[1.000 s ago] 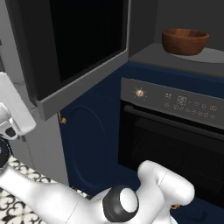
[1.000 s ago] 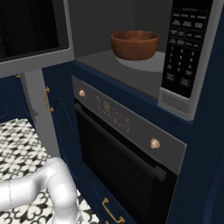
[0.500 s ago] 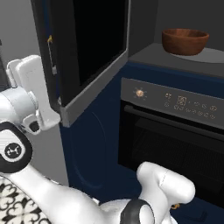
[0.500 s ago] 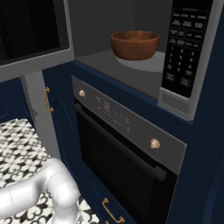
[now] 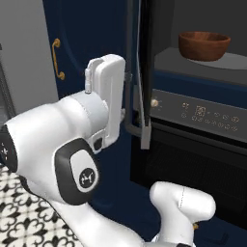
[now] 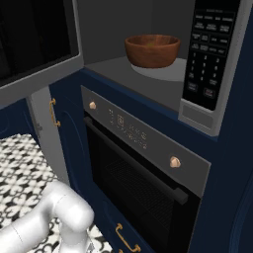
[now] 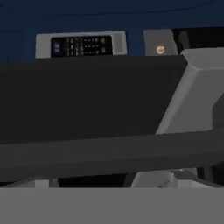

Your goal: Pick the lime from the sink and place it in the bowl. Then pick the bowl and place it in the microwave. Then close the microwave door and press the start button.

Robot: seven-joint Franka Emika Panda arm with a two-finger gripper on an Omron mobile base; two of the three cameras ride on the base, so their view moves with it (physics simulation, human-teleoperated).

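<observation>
The glossy reddish-brown wooden bowl (image 6: 152, 50) sits inside the grey microwave cavity (image 6: 106, 29), at twelve o'clock above the black oven (image 6: 138, 183). The grey-framed microwave door (image 5: 139, 72) stands ajar. The end effector is released, grasping nothing.

A black wall oven (image 6: 143, 183) sits built into navy blue cabinets (image 5: 87, 43), its grey control strip carrying two round copper knobs (image 6: 174, 161) and a row of small lit symbols (image 5: 207, 115). A dark bar handle (image 6: 143, 170) runs across the top of the oven door, and brass pulls (image 6: 124, 240) show on the cabinet fronts. The floor (image 6: 20, 168) has black-and-white patterned tiles.
</observation>
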